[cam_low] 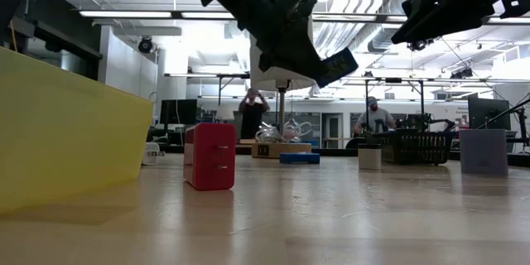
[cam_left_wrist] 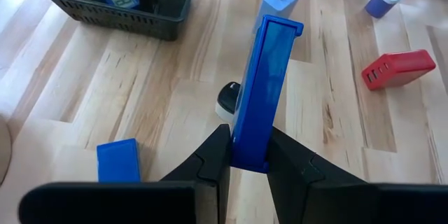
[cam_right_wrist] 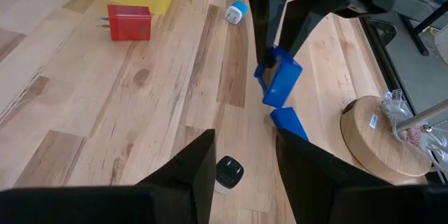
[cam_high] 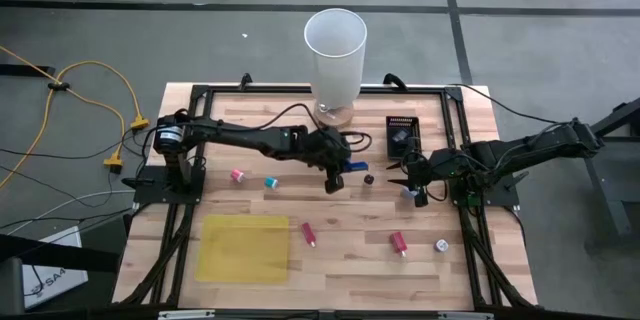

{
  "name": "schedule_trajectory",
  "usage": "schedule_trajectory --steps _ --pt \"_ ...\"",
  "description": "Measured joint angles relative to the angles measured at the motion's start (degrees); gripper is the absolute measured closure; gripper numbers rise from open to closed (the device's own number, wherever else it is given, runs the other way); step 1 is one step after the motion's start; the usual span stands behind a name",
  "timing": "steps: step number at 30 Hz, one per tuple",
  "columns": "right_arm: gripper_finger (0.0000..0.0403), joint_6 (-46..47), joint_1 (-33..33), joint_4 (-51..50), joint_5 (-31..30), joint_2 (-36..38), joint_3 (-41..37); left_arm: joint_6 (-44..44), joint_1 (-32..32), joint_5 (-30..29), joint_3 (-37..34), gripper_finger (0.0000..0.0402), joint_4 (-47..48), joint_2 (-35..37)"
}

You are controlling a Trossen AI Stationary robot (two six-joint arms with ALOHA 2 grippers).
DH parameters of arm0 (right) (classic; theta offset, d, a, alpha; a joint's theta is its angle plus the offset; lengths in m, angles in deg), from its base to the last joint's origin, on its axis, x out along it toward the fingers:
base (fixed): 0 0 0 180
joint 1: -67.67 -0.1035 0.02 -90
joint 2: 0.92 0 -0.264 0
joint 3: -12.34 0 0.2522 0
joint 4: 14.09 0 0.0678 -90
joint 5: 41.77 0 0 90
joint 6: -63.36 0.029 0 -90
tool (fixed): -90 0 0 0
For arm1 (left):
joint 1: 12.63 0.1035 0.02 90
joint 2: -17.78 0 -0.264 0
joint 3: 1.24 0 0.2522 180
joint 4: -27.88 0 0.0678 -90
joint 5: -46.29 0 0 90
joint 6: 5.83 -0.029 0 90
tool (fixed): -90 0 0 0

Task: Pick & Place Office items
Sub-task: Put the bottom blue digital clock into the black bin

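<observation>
The left wrist view best shows the left gripper (cam_left_wrist: 248, 150) clamping a blue block (cam_left_wrist: 262, 91).

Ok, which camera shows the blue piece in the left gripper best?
Left wrist view: the blue piece is in the middle of the frame, pinched in the left gripper. Right wrist shows it lifted off the table; the high and low views show only a small part.

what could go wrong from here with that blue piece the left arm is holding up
1. The left pincer pinches the blue piece only at its bottom end, so it might pivot or slip out during the carry.
2. If it drops, it could land on the small blue block or the dark round piece lying beneath it.
3. The right pincer hovers close by, so the arms could collide.
</observation>
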State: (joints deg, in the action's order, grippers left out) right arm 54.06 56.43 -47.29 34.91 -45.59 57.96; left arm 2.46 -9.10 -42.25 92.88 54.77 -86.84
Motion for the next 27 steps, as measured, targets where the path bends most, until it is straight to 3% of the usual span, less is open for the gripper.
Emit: schedule_trajectory --steps 6,12,22,27 --pt "0.0266 -0.77 0.00 0.08 -0.03 0.00 0.00 0.02 -0.02 0.00 0.00 0.0336 0.00 0.00" --pt "0.0266 -11.98 0.00 1.29 0.21 0.00 0.01 0.02 -0.02 0.00 0.00 0.0336 0.02 -0.02" --pt "0.0266 -10.61 0.00 1.73 1.53 0.00 0.00 0.13 -0.02 0.00 0.00 0.0336 0.02 -0.04" --pt "0.0266 0.58 0.00 3.23 7.90 0.00 0.00 0.28 -0.02 0.00 0.00 0.0336 0.02 -0.04"
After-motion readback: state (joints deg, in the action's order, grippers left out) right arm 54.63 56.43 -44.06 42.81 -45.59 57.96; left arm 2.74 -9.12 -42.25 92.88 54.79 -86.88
